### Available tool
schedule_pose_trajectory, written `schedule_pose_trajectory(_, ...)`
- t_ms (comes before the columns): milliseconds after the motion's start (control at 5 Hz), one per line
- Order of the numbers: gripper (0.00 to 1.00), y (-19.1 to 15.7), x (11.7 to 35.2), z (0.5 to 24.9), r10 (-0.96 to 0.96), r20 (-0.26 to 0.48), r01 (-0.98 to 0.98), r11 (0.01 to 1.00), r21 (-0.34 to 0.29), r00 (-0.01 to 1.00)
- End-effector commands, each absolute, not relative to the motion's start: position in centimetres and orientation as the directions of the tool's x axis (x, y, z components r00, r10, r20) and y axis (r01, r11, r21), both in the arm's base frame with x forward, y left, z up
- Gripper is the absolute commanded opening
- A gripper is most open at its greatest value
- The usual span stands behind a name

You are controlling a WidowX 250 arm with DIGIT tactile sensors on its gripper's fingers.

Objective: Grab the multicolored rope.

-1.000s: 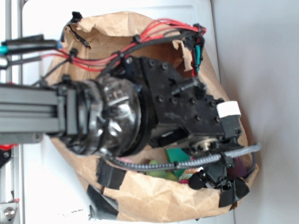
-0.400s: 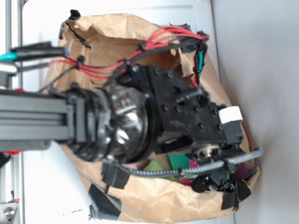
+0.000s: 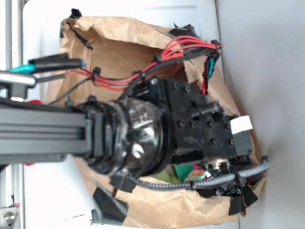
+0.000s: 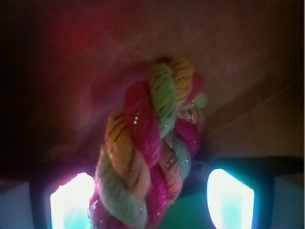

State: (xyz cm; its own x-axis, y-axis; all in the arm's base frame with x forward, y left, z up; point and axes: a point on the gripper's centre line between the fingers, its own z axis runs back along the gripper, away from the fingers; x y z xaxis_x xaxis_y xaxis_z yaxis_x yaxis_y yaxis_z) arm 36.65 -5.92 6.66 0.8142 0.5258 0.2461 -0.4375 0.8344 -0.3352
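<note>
Multicolored rope (image 4: 152, 152) framed between parted fingers of the hand (image 4: 151, 198)

Thick twisted strands of pink, green and yellow-orange are seen lying inside the brown paper bag (image 3: 157, 207), at its lower edge beside a green block (image 3: 181, 171).

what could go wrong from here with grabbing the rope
1. In the wrist view the multicolored rope lies between the two glowing fingers but nearer the left one, so closing the gripper might pinch only some strands and slip.
2. The arm reaches deep into the brown paper bag; its red wires run beside the torn rim and might snag.
3. A green block sits close by and could get caught too.
</note>
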Motion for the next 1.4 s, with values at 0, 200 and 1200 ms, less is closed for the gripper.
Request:
schedule_pose_trajectory(0,0.0,-6.7,38.3,9.0,0.542,0.293,-0.418,0.819,-0.392,0.788)
schedule_pose_trajectory(200,0.0,-6.7,38.4,9.0,0.532,0.298,-0.408,0.826,-0.388,0.793)
schedule_pose_trajectory(1200,0.0,0.9,35.2,17.9,0.575,0.263,-0.434,0.786,-0.441,0.775)
